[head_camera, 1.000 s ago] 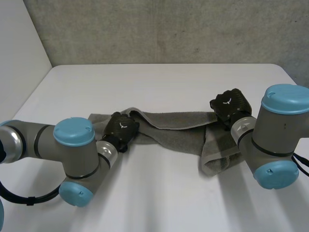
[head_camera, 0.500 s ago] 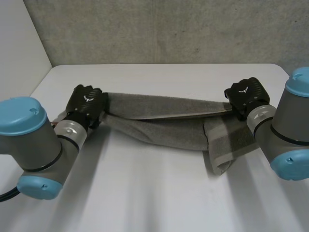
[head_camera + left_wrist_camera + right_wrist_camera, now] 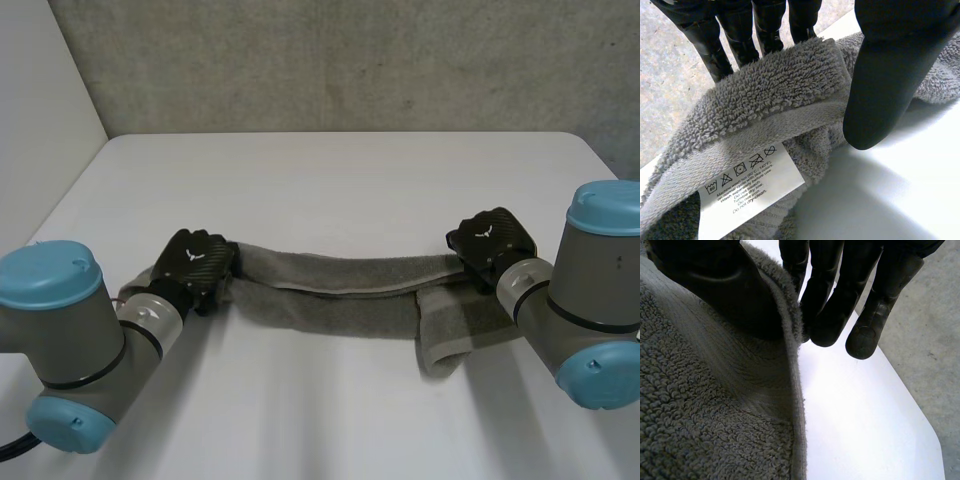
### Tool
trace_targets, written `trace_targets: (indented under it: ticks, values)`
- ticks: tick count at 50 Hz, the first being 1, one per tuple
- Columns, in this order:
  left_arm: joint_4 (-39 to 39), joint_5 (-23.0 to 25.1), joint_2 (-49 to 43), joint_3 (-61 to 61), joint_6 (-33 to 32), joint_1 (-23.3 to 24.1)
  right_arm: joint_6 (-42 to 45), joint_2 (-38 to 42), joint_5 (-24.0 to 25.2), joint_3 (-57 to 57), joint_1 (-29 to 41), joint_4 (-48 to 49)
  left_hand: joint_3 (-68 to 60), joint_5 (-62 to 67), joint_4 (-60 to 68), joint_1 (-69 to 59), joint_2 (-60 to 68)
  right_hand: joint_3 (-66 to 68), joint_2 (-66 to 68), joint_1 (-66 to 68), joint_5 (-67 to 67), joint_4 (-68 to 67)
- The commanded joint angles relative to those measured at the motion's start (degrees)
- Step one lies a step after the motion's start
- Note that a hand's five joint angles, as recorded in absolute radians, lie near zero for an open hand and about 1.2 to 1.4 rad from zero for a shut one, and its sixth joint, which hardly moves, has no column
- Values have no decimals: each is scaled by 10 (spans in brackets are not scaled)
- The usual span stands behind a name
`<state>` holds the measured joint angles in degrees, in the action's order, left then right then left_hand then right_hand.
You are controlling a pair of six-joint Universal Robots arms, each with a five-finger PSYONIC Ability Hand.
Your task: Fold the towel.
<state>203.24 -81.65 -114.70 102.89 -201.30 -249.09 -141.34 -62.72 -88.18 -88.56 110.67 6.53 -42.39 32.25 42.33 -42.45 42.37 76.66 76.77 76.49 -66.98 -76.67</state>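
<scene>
Fingers of my left hand (image 3: 195, 265) and right hand (image 3: 490, 240) pinch opposite ends of the towel (image 3: 340, 295); it sags bunched over the desk (image 3: 330, 180), with no neat fold made yet.

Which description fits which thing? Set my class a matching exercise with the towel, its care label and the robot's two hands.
Things:
1. towel
2. care label
3. left hand
4. right hand

Descriptions:
A. white, printed with wash symbols
B. pinches the towel's end on the robot's right
C. grey, slung between both hands
D. pinches the towel's end that bears the label

Pairs: 1-C, 2-A, 3-D, 4-B
</scene>
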Motion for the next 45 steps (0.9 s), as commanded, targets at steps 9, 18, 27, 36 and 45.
trace_targets:
  ticks: [9,18,27,36,45]
  values:
    - [0,-3,28,12,2,-17,0,8,-2,1,0,1,-105,107,106,-105,106,33,32,35,-30,-33]
    - [4,-2,67,27,7,-35,1,9,-2,1,0,1,-189,191,190,-189,190,33,32,35,-30,-33]
    - [7,-2,66,28,10,-44,4,20,-2,1,0,2,-233,235,234,-233,234,33,32,35,-30,-33]
    - [15,-6,69,27,9,-50,9,13,-9,8,0,1,-376,377,377,-375,376,33,32,35,-30,-33]
    - [12,-10,236,28,17,-75,11,-137,-9,26,-10,-28,-376,377,377,-375,376,33,32,35,-30,-33]
